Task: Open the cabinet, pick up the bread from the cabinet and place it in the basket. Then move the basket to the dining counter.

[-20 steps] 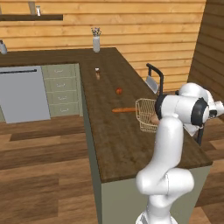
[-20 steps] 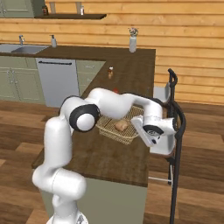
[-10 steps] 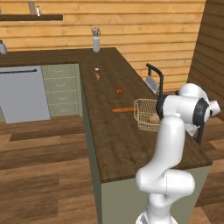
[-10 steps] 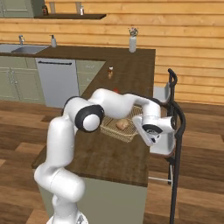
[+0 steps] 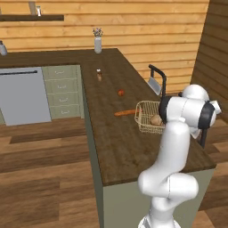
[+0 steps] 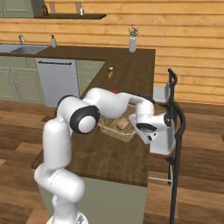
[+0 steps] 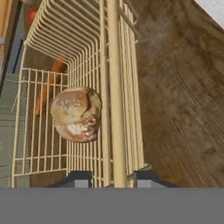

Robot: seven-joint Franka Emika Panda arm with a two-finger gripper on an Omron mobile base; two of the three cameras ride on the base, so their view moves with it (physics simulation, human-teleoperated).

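Note:
The tan wire basket (image 5: 143,107) stands on the long dark wood dining counter (image 5: 111,142), near its right edge. The round brown bread (image 5: 155,120) lies inside it. From the right, the bread (image 6: 122,124) sits in the basket (image 6: 107,125), with my hand reaching in from that side. In the hand view my gripper (image 7: 113,177) straddles the basket's rim (image 7: 114,87). One finger is inside and one outside, each a little off the wire, so it is open. The bread (image 7: 76,113) rests on the mesh floor left of the rim. A strip of the olive-green cabinet (image 6: 13,6) shows top left.
An orange carrot-like piece (image 5: 127,112) lies just left of the basket. A red fruit (image 5: 121,92), a small bottle (image 5: 99,75) and a vase (image 5: 97,43) stand farther along the counter. A black-framed chair (image 6: 175,113) stands close by the counter's right edge.
The jaws have parted slightly from the basket rim they were shut on. The basket and bread have shifted slightly left on the counter.

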